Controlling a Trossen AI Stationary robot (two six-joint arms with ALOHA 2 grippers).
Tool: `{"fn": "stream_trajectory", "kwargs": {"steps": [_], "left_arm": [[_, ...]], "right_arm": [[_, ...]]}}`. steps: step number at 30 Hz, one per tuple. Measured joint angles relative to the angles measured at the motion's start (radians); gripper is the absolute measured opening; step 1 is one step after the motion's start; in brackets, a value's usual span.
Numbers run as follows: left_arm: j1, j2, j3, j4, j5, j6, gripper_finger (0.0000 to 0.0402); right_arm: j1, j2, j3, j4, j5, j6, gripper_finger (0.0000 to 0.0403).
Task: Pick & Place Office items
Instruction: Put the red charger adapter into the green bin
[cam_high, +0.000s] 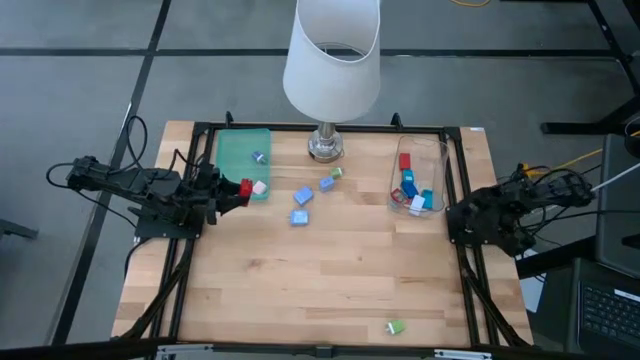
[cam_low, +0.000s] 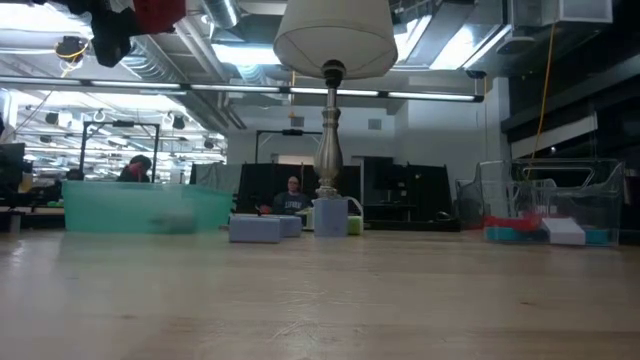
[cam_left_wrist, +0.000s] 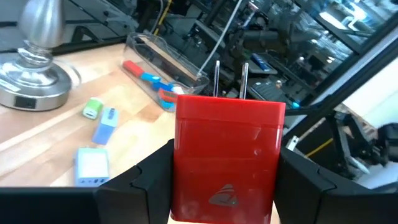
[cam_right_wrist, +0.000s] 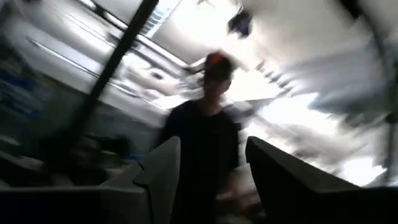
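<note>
My left gripper (cam_high: 236, 191) hovers over the near right corner of the green tray (cam_high: 240, 150), shut on a red block with two metal prongs (cam_left_wrist: 227, 155). The low view shows that red block (cam_low: 155, 12) high above the table. A pink-white piece (cam_high: 260, 187) lies beside the gripper, and a blue piece (cam_high: 258, 157) lies on the tray. Several blue pieces (cam_high: 302, 197) and a green one (cam_high: 337, 173) lie on the table near the lamp. My right gripper (cam_high: 452, 216) moves, partly open, at the right edge, next to the clear bin (cam_high: 432, 160). My left gripper pinches the red block between its two fingers (cam_left_wrist: 155, 177), one on each side face (cam_left_wrist: 183, 162). The prongs (cam_left_wrist: 244, 78) point forward, away from the gripper. The fingers reach roughly level from the table's left, and the block is lifted clear.
A lamp with a white shade (cam_high: 332, 55) stands on a metal base (cam_high: 325, 147) at the middle of the far edge. The clear bin holds red, blue and white pieces (cam_high: 411, 190). A lone green piece (cam_high: 396, 327) lies near the near edge. Bare wood (cam_high: 320, 270) spans the near half.
</note>
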Motion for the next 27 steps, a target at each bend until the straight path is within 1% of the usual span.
{"fn": "stream_trajectory", "kwargs": {"steps": [2, 3, 5, 6, 7, 8, 10, 12, 13, 14, 15, 16, 17, 18, 20, 21, 22, 24, 27], "left_arm": [[0.000, 0.000, 0.000, 0.019, 0.014, 0.010, 0.0203], [0.000, 0.000, 0.000, 0.036, 0.023, 0.017, 0.0203], [0.000, 0.000, 0.000, 0.064, 0.040, 0.033, 0.0203], [0.000, -0.001, 0.000, 0.072, 0.044, 0.041, 0.0203], [0.000, -0.002, 0.000, 0.077, 0.045, 0.048, 0.0203], [0.000, -0.002, 0.000, 0.078, 0.045, 0.054, 0.0203], [0.000, -0.002, 0.000, 0.070, 0.045, 0.068, 0.0203], [0.000, -0.002, 0.000, 0.044, 0.038, 0.068, 0.0203], [0.000, -0.004, 0.000, 0.023, 0.037, 0.063, 0.0203], [0.000, -0.005, 0.000, 0.002, 0.036, 0.059, 0.0203], [0.000, -0.006, 0.000, -0.018, 0.034, 0.055, 0.0203], [0.000, -0.009, 0.000, -0.036, 0.032, 0.050, 0.0203], [0.001, -0.010, 0.000, -0.053, 0.029, 0.046, 0.0203], [0.002, -0.010, 0.000, -0.064, 0.024, 0.045, 0.0203], [0.007, -0.012, 0.000, -0.088, 0.018, 0.044, 0.0203], [0.011, -0.013, 0.000, -0.108, 0.015, 0.043, 0.0203], [0.013, -0.013, 0.000, -0.123, 0.008, 0.039, 0.0203], [0.019, -0.015, 0.000, -0.167, -0.007, 0.032, 0.0203], [0.035, -0.015, 0.000, -0.258, -0.009, 0.015, 0.0203]], "right_arm": [[-0.003, 0.002, 0.024, 0.009, 0.088, -0.140, 0.0192], [0.001, 0.002, 0.043, 0.018, 0.128, -0.153, 0.0192], [-0.011, -0.014, 0.069, 0.006, 0.152, -0.084, 0.0192], [-0.021, -0.037, 0.071, -0.032, 0.183, -0.066, 0.0192], [-0.040, -0.062, 0.077, -0.119, 0.228, -0.068, 0.0192], [-0.061, -0.098, 0.077, -0.245, 0.294, -0.085, 0.0192], [-0.092, -0.190, 0.071, -0.509, 0.463, -0.111, 0.0192], [-0.102, -0.289, 0.072, -0.655, 0.544, -0.161, 0.0192], [-0.102, -0.337, 0.073, -0.701, 0.566, -0.202, 0.0192], [-0.102, -0.356, 0.073, -0.724, 0.571, -0.254, 0.0192], [-0.104, -0.354, 0.082, -0.748, 0.567, -0.305, 0.0192], [-0.108, -0.356, 0.091, -0.801, 0.545, -0.341, 0.0192], [-0.113, -0.354, 0.118, -0.877, 0.548, -0.348, 0.0192], [-0.114, -0.356, 0.131, -0.942, 0.589, -0.332, 0.0192], [-0.116, -0.356, 0.125, -1.067, 0.718, -0.255, 0.0192], [-0.117, -0.355, 0.113, -1.117, 0.746, -0.229, 0.0192], [-0.117, -0.354, 0.106, -1.145, 0.745, -0.217, 0.0192], [-0.115, -0.356, 0.071, -1.116, 0.728, -0.189, 0.0192], [-0.116, -0.355, -0.049, -1.089, 0.740, -0.142, 0.0192]]}}
